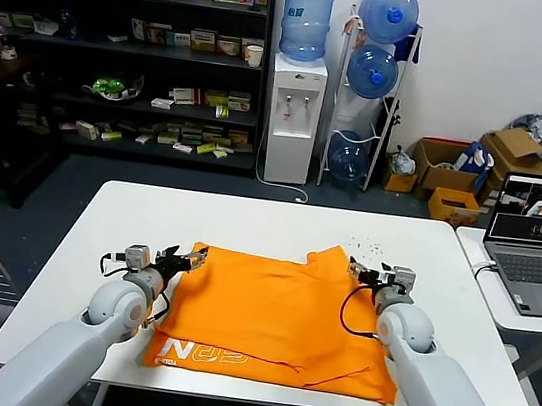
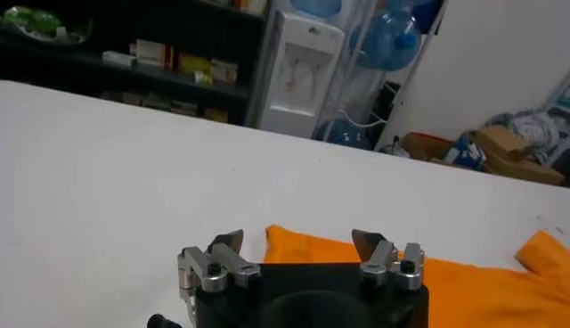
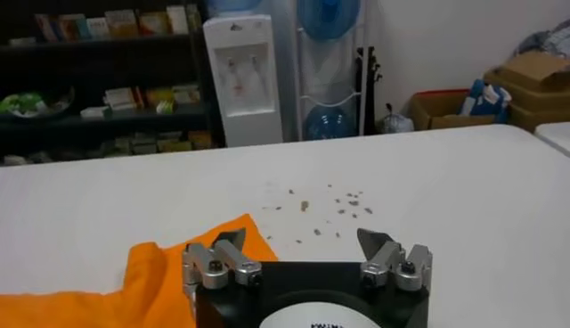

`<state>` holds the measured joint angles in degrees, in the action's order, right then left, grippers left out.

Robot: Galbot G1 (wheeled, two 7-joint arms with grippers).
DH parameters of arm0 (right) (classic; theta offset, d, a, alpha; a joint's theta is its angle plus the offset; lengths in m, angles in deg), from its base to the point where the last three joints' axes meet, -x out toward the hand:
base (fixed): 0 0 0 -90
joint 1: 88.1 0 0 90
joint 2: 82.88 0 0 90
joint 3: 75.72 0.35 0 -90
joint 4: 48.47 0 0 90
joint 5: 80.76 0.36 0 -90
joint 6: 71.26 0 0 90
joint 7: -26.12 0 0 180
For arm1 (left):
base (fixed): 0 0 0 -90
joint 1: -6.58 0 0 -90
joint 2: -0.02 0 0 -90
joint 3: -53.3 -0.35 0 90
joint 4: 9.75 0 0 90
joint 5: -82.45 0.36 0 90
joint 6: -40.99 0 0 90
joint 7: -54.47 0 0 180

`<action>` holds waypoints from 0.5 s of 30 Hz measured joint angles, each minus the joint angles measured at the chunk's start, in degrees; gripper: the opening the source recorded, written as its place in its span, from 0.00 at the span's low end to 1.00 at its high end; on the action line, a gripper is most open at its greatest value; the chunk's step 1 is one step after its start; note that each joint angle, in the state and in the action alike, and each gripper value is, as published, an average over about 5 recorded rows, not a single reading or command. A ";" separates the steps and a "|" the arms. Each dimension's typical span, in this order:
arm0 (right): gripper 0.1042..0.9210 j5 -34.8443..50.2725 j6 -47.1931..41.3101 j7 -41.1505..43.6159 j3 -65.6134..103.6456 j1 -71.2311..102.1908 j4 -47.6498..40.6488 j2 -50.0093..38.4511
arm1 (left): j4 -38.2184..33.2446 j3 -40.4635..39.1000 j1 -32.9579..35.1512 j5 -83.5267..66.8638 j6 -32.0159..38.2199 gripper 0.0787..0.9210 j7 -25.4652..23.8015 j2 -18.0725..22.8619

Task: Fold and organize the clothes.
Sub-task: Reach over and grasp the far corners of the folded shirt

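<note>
Orange T-shirt (image 1: 275, 315) lay partly folded on the white tabletop (image 1: 248, 222), further folds remaining; left claw (image 1: 183, 257) and right claw (image 1: 359, 272) gaped empty at its far corners.

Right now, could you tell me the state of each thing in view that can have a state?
Orange T-shirt: lying on the white table, partly folded, white lettering showing at the near left edge.
Left gripper: open, at the shirt's far left corner, holding nothing.
Right gripper: open, at the shirt's far right corner, holding nothing.
Laptop: lid open, screen on, on the side table.
</note>
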<state>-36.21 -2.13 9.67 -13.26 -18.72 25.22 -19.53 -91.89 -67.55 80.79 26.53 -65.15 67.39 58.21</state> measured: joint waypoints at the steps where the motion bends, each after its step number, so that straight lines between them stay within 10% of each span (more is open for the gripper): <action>1: 0.88 -0.06 -0.20 0.08 -0.37 -0.52 -0.70 0.38 | 0.75 -0.41 -0.59 0.03 -0.25 0.88 -0.14 0.29; 15: 0.83 -0.38 -1.64 1.16 -2.97 -3.70 -5.74 2.92 | 8.38 -4.39 -5.83 2.69 -1.79 0.88 -1.10 2.71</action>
<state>-36.60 -3.76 10.83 -16.23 -22.42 19.47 -16.61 -83.51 -71.94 74.96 29.23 -66.94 66.29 60.92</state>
